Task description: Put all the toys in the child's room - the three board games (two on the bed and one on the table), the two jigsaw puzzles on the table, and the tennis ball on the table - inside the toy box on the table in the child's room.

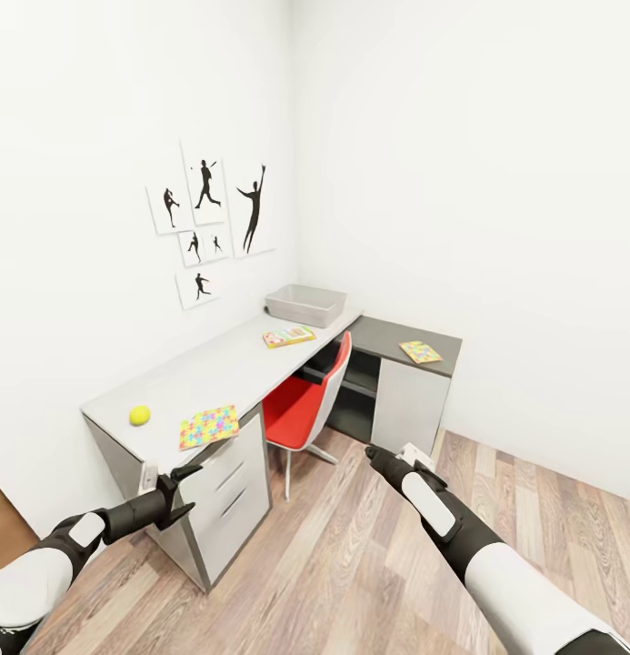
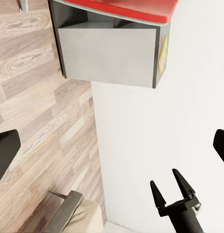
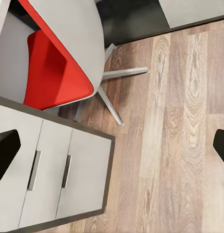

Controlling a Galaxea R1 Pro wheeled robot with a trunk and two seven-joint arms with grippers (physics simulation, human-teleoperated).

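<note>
**Near end of the desk lies ahead-left, closest to the left arm**

The tennis ball [image 1: 139,415] sits on the light grey top of the table [image 1: 215,368] at its near end, close to the wall-side edge. Just beside it, toward the room, lies one jigsaw puzzle [image 1: 208,426], flat and reaching almost to the front edge. Further along the top a board game [image 1: 288,336] lies flat, and beyond it the toy box [image 1: 305,305] stands at the corner against the wall, nothing visible inside it from here. The second jigsaw puzzle [image 1: 420,351] rests on the dark grey corner section, well apart from the rest.

The table's long axis runs away from the robot, from the ball's end toward the toy box. The left gripper [image 1: 185,496], fingers spread wide and holding nothing, hangs just in front of the table's near corner beside the white drawers [image 1: 225,491], below the ball and puzzle. The right gripper [image 1: 372,452] is over the wood floor by the red chair [image 1: 301,409]; its fingers show wide apart at the edges of the right wrist view, nothing between them. By my reading, the left arm is the nearer for ball or puzzle.
</note>
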